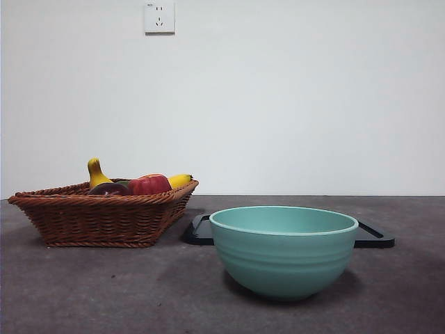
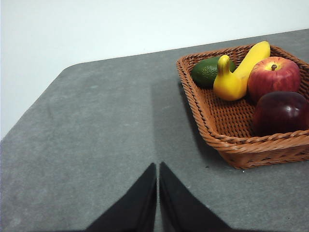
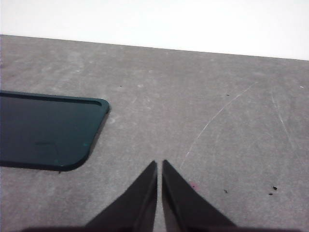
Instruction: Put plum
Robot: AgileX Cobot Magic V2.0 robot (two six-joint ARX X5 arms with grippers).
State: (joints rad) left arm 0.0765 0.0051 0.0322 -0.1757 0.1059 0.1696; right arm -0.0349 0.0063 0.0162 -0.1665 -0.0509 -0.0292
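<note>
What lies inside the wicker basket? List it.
The wicker basket holds the plum, a red apple, a yellow banana and a green avocado, partly covered by the banana.

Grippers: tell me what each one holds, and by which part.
Nothing is held. The left gripper and right gripper are both shut on nothing above the table. The plum lies untouched in the basket.

A dark grey worktop (image 1: 104, 292) is carrying three things. A wicker basket (image 1: 97, 219) is sitting on its left part. A mint-green bowl (image 1: 284, 254) is standing nearer the front, right of the basket. A flat black tray (image 1: 375, 236) is lying just behind the bowl, its ends showing on both sides.
</note>
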